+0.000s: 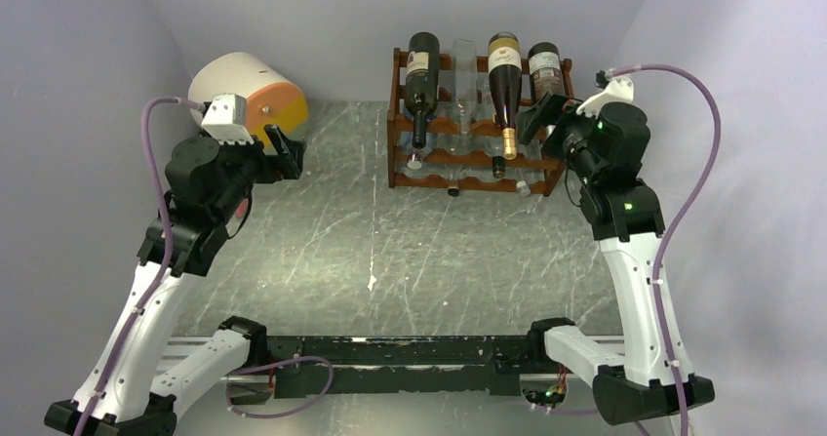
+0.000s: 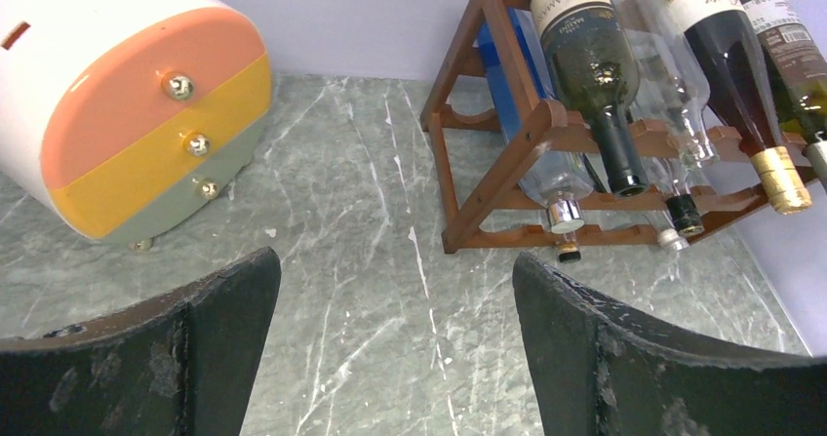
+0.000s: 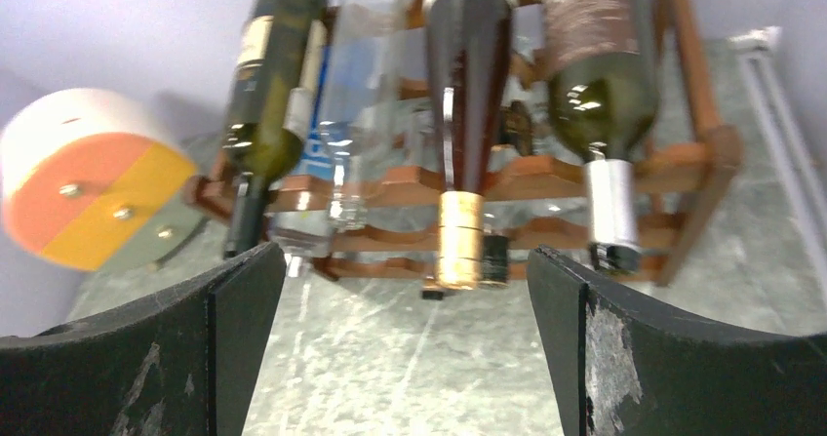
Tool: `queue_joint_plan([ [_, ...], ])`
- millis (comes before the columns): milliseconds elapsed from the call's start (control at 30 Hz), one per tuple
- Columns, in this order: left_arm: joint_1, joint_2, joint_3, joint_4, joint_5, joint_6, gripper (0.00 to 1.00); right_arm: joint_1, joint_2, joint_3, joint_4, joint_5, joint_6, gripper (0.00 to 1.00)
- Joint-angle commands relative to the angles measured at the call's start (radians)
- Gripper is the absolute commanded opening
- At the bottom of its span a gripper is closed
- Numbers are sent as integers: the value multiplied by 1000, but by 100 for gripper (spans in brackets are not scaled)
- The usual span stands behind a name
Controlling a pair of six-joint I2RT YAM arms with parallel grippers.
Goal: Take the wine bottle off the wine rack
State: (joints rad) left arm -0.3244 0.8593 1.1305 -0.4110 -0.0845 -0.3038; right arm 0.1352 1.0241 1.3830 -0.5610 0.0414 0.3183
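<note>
A lab robot cell: plain lilac walls (image 1: pixel 293 17) box in a marble-patterned desk (image 1: pixel 322 251). The cabled left arm (image 1: pixel 137 309) and right arm (image 1: pixel 634 290) are bolted to a rail (image 1: pixel 390 353). The props are a rack (image 1: pixel 441 126) and a drawer box (image 1: pixel 249 90).

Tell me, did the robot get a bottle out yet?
Not yet. Done: nothing, no bottle lies off the wine rack. Now: the right fingers are open, facing the gold-capped bottle, not touching it. Left to do: grab one and pull it out.
</note>
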Motion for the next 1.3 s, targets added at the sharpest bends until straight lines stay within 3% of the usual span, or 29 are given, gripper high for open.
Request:
queue_joint_plan([
  [0, -7, -18, 6, -7, 80, -19, 93, 4, 51, 27, 108, -233, 50, 100],
  [133, -7, -26, -20, 8, 149, -23, 93, 64, 199, 148, 61, -255, 73, 100],
  [267, -7, -6, -6, -22, 175, -30, 93, 242, 343, 286, -6, -89, 18, 100],
  [367, -7, 0, -2, -38, 186, -38, 93, 294, 465, 397, -82, 46, -5, 100],
  [700, -7, -23, -40, -72, 246, -54, 93, 297, 745, 626, -144, 239, -46, 99],
  [1000, -7, -35, -43, -96, 265, -54, 93, 297, 885, 702, -146, 374, -76, 97],
  [1267, -7, -25, -38, -98, 265, -54, 93, 296, 966, 738, -152, 384, -93, 92],
])
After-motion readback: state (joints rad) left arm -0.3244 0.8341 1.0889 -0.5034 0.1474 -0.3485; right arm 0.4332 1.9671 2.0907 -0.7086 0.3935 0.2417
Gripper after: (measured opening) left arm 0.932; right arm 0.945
